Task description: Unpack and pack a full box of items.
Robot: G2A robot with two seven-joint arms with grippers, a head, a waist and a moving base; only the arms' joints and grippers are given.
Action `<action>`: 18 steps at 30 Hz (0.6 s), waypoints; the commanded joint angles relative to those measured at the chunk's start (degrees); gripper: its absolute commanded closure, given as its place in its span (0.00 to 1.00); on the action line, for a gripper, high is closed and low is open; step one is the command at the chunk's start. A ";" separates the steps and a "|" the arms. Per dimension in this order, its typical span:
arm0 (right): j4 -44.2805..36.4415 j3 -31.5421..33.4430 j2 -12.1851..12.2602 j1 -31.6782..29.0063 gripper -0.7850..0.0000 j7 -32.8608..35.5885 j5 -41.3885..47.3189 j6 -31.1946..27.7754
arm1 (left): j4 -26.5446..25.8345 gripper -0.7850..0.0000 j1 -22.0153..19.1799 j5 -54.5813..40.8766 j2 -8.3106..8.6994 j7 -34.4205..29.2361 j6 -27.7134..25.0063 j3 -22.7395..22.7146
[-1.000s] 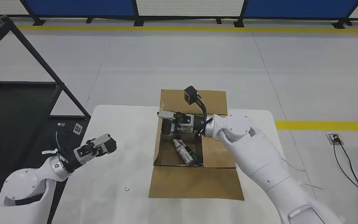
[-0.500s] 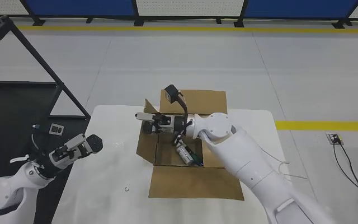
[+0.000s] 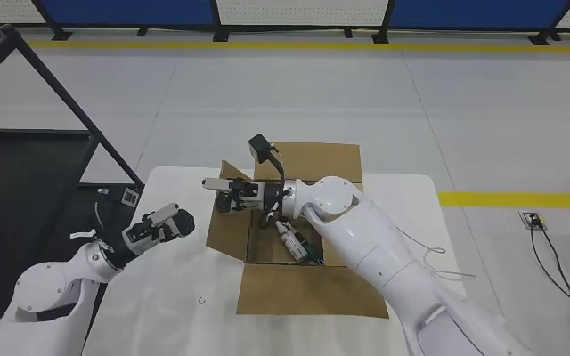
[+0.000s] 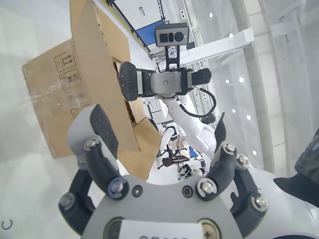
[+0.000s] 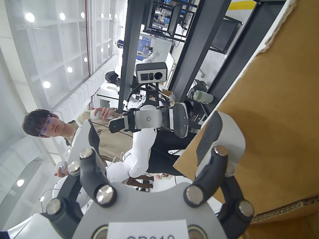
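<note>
At the left of the top view our left pincer (image 3: pixel 181 220) is hanging over the table (image 3: pixel 160 294), fingers spread wide and holding nothing. It has swung back toward the box (image 3: pixel 312 292) after drifting out past the table's edge. Moving right, the left flap (image 3: pixel 227 227) is now leaning outward, where a second ago it was not spread at all. Our right pincer (image 3: pixel 215 190) is pressing on it, gaping wide, the back of one finger against the cardboard and gripping nothing. At centre frame the box is sitting open with a bottle-like item (image 3: pixel 296 242) lying inside, so we judge the contents are becoming reachable.
</note>
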 commanded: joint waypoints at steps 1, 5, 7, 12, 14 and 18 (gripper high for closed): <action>0.98 0.35 -0.27 0.17 0.00 0.31 0.09 -0.49 | 1.64 0.00 0.55 1.38 0.04 1.37 0.02 0.03; 2.33 1.04 -0.70 0.43 0.00 0.90 0.07 -1.14 | 4.19 0.00 2.85 2.16 0.23 0.68 -0.07 -0.35; 2.72 1.35 -0.88 0.53 0.00 1.15 -0.09 -1.40 | 5.18 0.00 4.09 2.92 0.25 1.17 -0.79 -0.28; 3.32 2.18 -1.22 0.85 0.00 1.78 -0.52 -1.86 | 8.45 0.00 4.51 7.00 -0.47 8.76 -1.01 3.49; 3.55 2.53 -1.33 1.02 0.00 1.95 -0.74 -1.93 | 9.64 0.00 3.90 5.05 -1.20 13.04 0.19 5.77; 3.90 3.15 -1.47 1.19 0.00 2.29 -1.36 -1.99 | 10.33 0.00 2.91 5.33 -1.77 15.83 1.71 8.14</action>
